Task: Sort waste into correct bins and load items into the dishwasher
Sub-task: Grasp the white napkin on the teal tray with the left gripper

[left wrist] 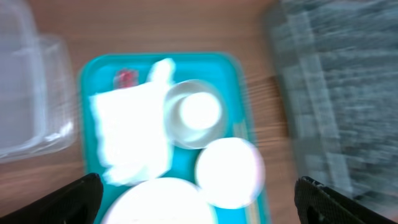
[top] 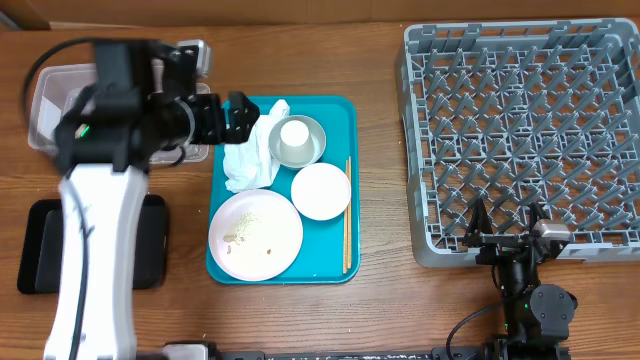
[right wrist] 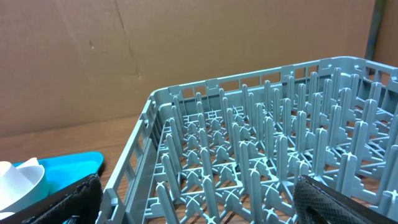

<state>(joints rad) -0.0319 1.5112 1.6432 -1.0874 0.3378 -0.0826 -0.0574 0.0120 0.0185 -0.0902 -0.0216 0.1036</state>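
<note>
Napkin (top: 250, 152) is the piece of waste nearest to being picked. The left gripper (top: 238, 117) hangs above it with its fingers (left wrist: 84, 198) spread wide and nothing between them. In the blurred left wrist view the crumpled white paper lies below the gripper and slightly to its left.

The long axis of the napkin runs straight away from the gripper, from near the plate (top: 255, 232) towards the far rim of the teal tray (top: 335, 108). The open jaws appear to straddle its shorter width, so a straight descent should suit.

Just beyond the napkin's far end sits the red wrapper (left wrist: 126, 78). Touching the napkin on the gripper's right is the grey bowl (top: 312, 152) with the white cup (top: 294, 135) standing in it. A careless closing might catch the bowl's rim.

Farther right are the smaller dish (top: 320, 190) and the chopsticks (top: 347, 215). The clear tub (top: 45, 110) stands on the worktop to the gripper's left.

The right gripper (top: 505, 222), also spread and empty, sits at the near edge of the dish rack (top: 520, 120), well apart from the tray. The left arm is clearly the nearer one.
</note>
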